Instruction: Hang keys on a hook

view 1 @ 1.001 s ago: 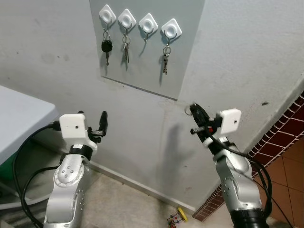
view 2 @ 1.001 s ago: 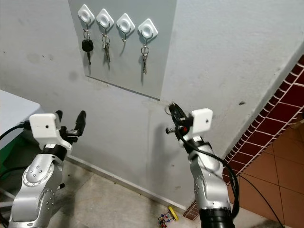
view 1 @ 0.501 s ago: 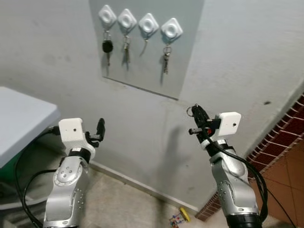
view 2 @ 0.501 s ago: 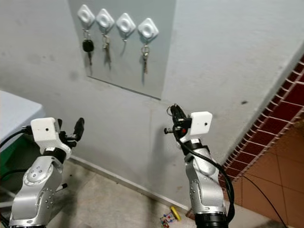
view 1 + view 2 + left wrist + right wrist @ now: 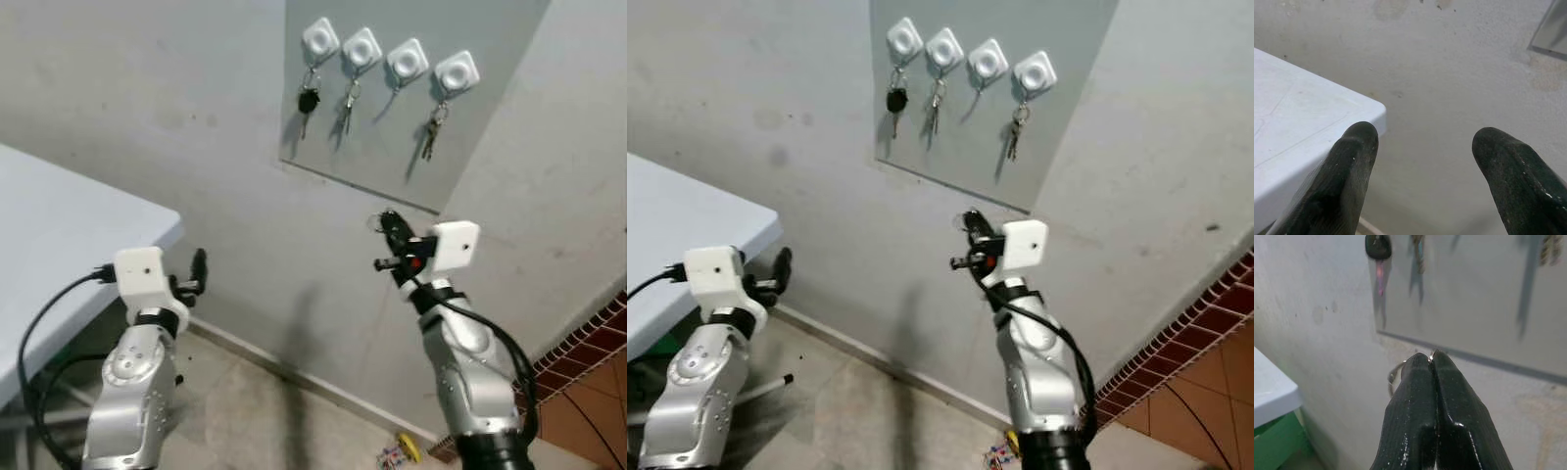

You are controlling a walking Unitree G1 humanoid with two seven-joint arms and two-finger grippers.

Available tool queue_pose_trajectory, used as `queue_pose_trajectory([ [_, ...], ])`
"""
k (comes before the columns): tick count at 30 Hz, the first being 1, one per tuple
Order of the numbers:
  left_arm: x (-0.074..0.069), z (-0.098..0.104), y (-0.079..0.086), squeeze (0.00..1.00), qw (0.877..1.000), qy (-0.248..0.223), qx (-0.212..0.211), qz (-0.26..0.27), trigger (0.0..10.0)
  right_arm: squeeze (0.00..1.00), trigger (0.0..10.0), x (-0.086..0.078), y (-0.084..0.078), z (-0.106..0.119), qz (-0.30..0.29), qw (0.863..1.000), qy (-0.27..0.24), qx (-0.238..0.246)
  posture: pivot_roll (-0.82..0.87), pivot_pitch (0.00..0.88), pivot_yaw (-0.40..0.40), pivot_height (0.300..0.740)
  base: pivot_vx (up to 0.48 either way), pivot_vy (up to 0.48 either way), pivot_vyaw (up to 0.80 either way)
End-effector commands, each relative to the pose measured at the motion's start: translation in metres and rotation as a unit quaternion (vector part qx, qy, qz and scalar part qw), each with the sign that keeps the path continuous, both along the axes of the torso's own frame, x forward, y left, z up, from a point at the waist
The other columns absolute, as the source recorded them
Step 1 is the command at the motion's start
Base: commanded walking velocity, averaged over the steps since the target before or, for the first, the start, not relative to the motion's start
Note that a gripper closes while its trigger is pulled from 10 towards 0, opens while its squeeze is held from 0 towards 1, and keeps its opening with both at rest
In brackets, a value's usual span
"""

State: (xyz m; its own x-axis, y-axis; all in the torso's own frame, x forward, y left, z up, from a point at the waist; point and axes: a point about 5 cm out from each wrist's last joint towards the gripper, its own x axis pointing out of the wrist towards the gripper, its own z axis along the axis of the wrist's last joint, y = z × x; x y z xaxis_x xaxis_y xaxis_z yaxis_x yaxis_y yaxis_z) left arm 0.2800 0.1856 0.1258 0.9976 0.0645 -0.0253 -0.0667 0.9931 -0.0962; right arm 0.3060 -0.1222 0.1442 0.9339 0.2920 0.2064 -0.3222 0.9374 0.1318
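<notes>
key ring (image 5: 1396,374): we see it pinched between the closed fingers of the right gripper (image 5: 1431,360), held below the grey panel (image 5: 416,127) and near the wall. left of the panel, a white table (image 5: 59,245); beside its corner our left gripper (image 5: 1425,147) hangs with fingers spread, holding nothing. on the panel, four white hooks: black-headed key (image 5: 307,101), key bunch (image 5: 346,106), bare third hook (image 5: 407,63), key bunch (image 5: 429,137).

Right pincer (image 5: 388,223) has moved left along the wall.
</notes>
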Motion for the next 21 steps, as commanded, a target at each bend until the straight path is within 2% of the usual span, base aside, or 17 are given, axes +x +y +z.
queue_pose_trajectory([
  [1,0.0001,0.0001,-0.0043,0.0,1.0,0.002,-0.001,-0.008,10.0,0.0,10.0,0.0002,-0.0068,0.0006,-0.011,1.0,0.002,0.0,-0.08,0.0,-0.031,0.74,0.0,0.48,0.0],
  [14,0.0012,0.0023,-0.005,0.0,1.0,0.0,0.001,-0.01,10.0,0.0,10.0,0.0,-0.0068,0.0013,-0.012,1.0,0.004,0.004,-0.09,0.0,-0.029,0.74,0.0,0.48,0.0],
  [18,0.0027,0.0027,-0.0045,0.0,1.0,0.011,0.01,0.007,10.0,0.0,10.0,0.0002,-0.0073,0.0001,-0.012,1.0,0.01,0.004,-0.08,0.0,-0.032,0.74,0.0,0.0,0.0],
  [21,0.0027,0.0032,-0.0065,0.0,1.0,0.01,0.016,-0.003,10.0,0.0,10.0,0.0008,-0.0074,-0.0008,-0.012,1.0,0.015,0.004,-0.08,0.0,-0.032,0.74,0.0,0.0,0.0],
])
